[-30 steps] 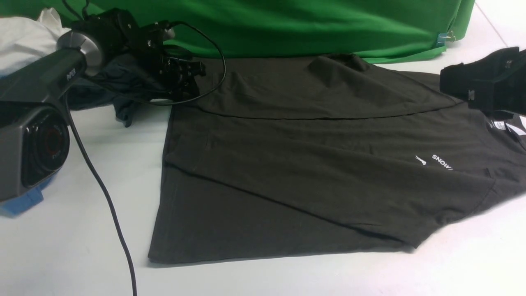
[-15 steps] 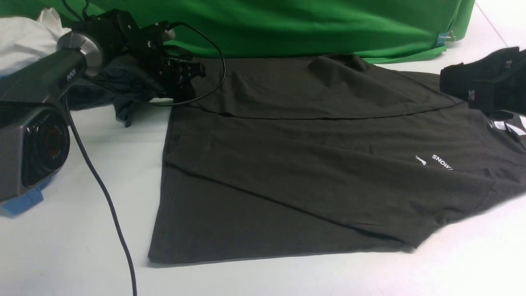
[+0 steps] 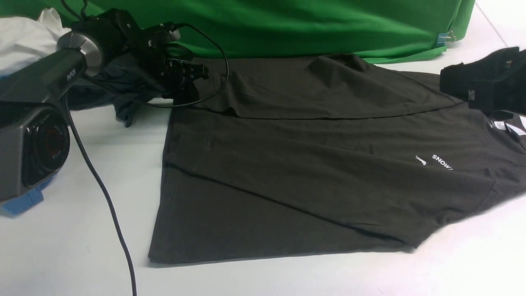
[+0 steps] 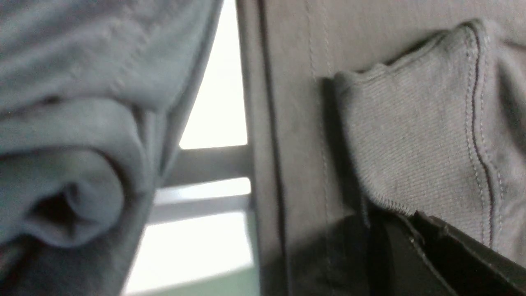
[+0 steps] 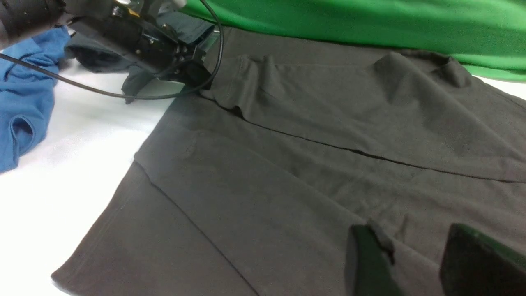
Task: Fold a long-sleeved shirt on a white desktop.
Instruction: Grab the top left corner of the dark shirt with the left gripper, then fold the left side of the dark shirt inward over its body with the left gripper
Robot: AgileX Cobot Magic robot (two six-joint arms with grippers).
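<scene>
The long-sleeved shirt (image 3: 312,172) lies flat and charcoal-black on the white desktop (image 3: 74,246). Its white lettering (image 3: 441,161) and neck label (image 3: 503,125) are toward the right. One sleeve is folded across the far side of the body. My left gripper (image 3: 198,77) is at that sleeve's end on the far left. In the left wrist view the gripper (image 4: 411,220) is shut on the ribbed cuff (image 4: 411,135). My right gripper (image 5: 415,263) hangs over the shirt's right part. Its fingers (image 5: 365,263) stand apart, with fabric lying flat below them.
A green backdrop (image 3: 308,24) runs along the far edge. A dark slate garment (image 3: 119,82) and white cloth (image 3: 24,37) lie behind my left arm, and a blue garment (image 5: 24,94) is further left. A black cable (image 3: 102,189) trails over the table's left side.
My left gripper has shut on the sleeve cuff. The sleeve end has bunched into a small fold. The right arm has not moved.
</scene>
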